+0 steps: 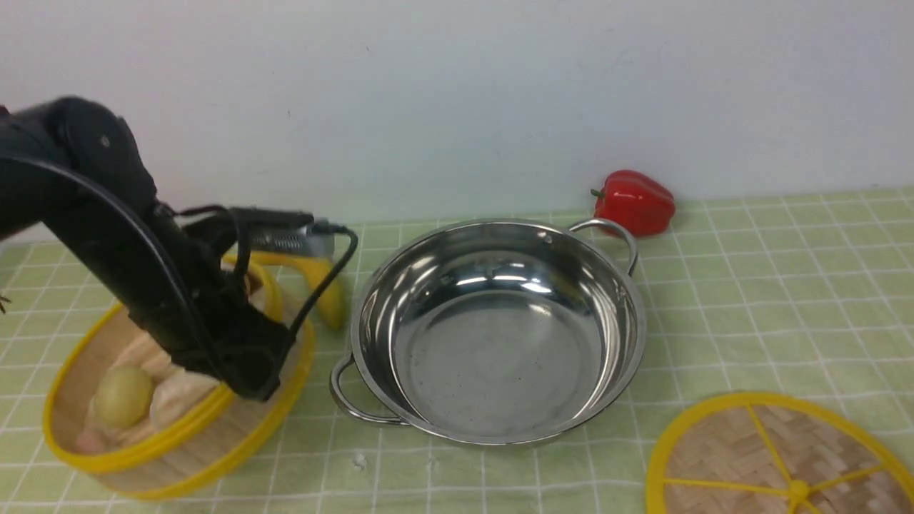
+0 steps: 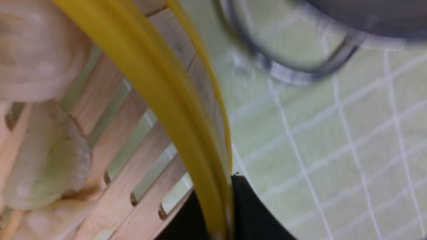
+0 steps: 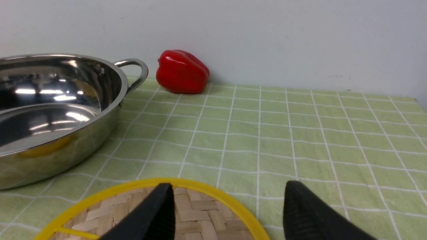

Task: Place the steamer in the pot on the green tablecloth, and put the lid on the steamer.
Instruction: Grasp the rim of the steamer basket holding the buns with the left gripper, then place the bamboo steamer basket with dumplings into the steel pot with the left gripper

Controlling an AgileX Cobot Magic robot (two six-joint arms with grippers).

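The left gripper point(image 1: 246, 377) is pinching the steamer point(image 1: 171, 446) by its yellow rim, the basket tilting just left of the pot point(image 1: 493, 357) on the green tablecloth point(image 1: 785, 285), while the right gripper point(image 3: 229, 186) is hanging, fingers spread wide, over the lid point(image 1: 757, 450) lying near-right of the pot.

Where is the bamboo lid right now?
In the front view the lid lies flat on the green tablecloth at the near right, apart from the pot; the right wrist view shows the open right claw over its rim.
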